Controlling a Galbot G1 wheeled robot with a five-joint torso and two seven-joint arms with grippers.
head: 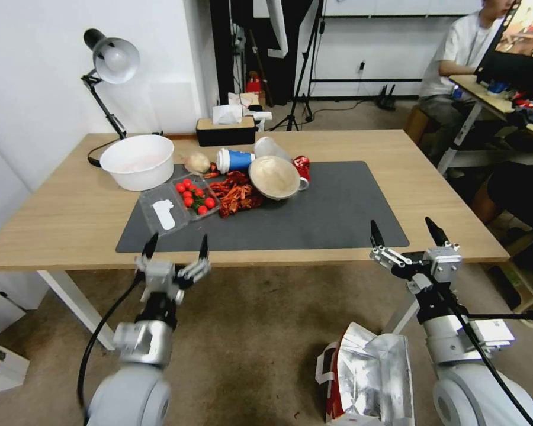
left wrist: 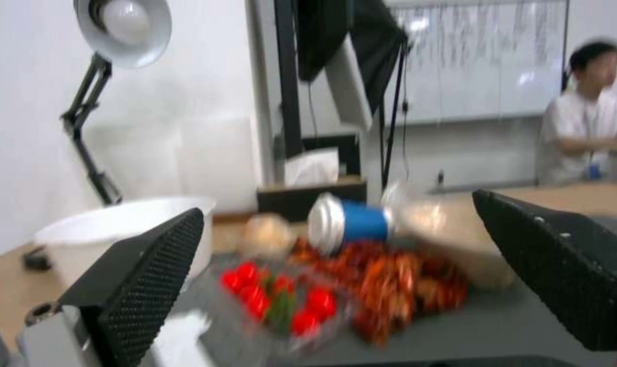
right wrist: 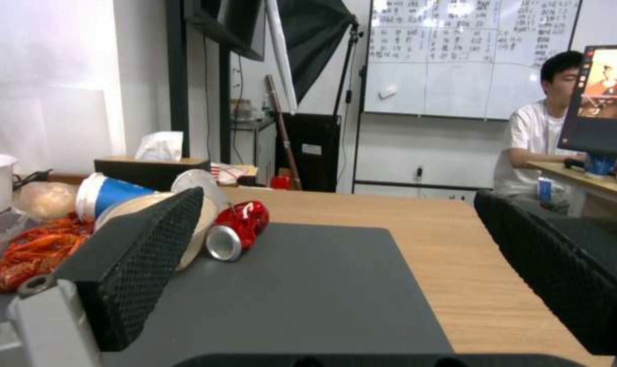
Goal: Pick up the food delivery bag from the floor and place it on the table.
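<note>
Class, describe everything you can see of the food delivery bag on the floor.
The food delivery bag stands on the floor, near the table, beside the right arm. Its top gapes open, showing crinkled silver foil lining. A red side with white trim and a white strap handle show on its left. Its lower part is cut off by the picture edge. No tool touches it; the right tool is up at the table edge.

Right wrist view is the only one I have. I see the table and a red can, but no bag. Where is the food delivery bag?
Observer: The food delivery bag stands on the floor, in front of the table, lower than the right gripper.
Operator: Does it look open?
Observer: Its silver lining shows on top, crumpled.
Operator: And the left gripper?
Observer: The left gripper is open, at the table's near edge, holding nothing.
</note>
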